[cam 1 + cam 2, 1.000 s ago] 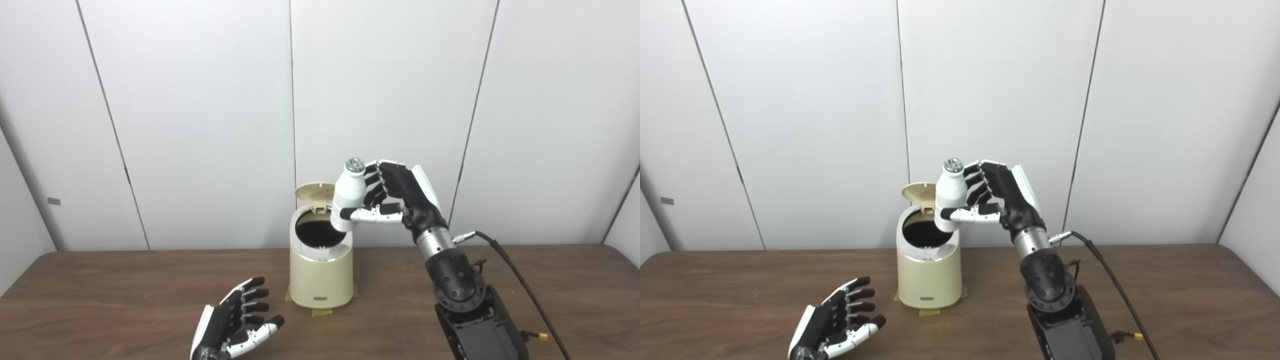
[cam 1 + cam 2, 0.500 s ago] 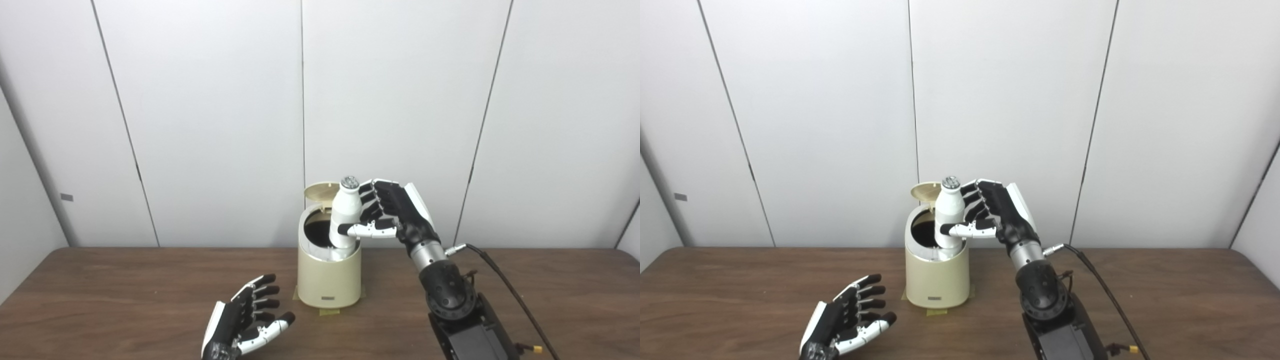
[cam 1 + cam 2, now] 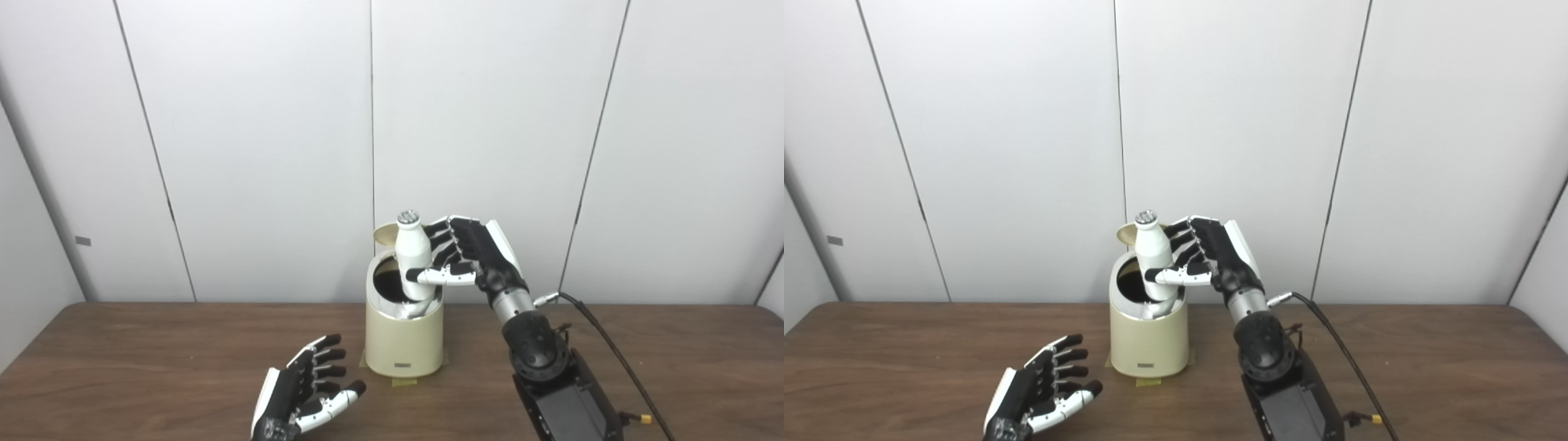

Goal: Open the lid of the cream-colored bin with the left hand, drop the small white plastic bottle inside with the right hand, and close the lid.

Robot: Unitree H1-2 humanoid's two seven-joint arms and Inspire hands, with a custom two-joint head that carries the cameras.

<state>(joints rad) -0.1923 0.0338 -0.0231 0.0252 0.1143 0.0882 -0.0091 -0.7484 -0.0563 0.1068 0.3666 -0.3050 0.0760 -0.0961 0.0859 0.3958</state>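
Observation:
The cream-colored bin (image 3: 404, 343) stands at the middle of the table, its round lid (image 3: 384, 232) tipped up at the back and the dark opening showing. My right hand (image 3: 468, 257) is shut on the small white plastic bottle (image 3: 413, 252), which stands upright with its silver cap on top and its bottom end just inside the bin's opening. My left hand (image 3: 306, 392) is held half open above the table, front-left of the bin, palm up and empty.
The brown wooden table (image 3: 153, 361) runs to a white panelled wall. Tape strips mark the bin's base (image 3: 404, 381). A black cable (image 3: 606, 349) trails from my right forearm across the table's right side.
My right hand has carried the bottle down and a little left, from above the bin's rim into its opening. The camera view shifted. The left hand has stayed in place.

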